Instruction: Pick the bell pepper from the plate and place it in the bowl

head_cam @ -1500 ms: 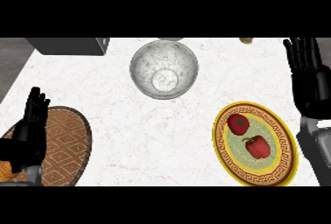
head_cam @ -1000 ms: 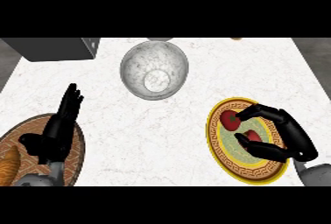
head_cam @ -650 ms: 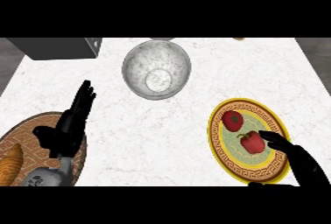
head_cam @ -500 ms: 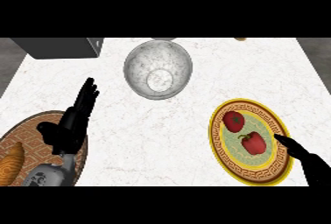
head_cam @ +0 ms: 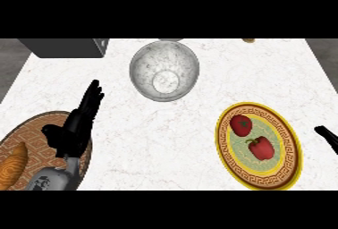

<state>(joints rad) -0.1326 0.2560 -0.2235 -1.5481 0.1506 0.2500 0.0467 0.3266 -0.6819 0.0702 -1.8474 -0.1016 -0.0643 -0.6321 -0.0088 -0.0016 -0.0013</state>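
A bell pepper (head_cam: 261, 148) lies on the plate (head_cam: 288, 147), the bowl (head_cam: 164, 71) well apart.

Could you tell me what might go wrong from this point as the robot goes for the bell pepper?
1. The bell pepper lies close to a round red tomato-like item on the plate; the right hand, at the view's right edge, might take or knock the wrong one.
2. The bowl sits well across the counter, so the carry is long.

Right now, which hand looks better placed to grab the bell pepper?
The right hand: it sits just beside the plate holding the bell pepper. The left hand rests far across the counter.
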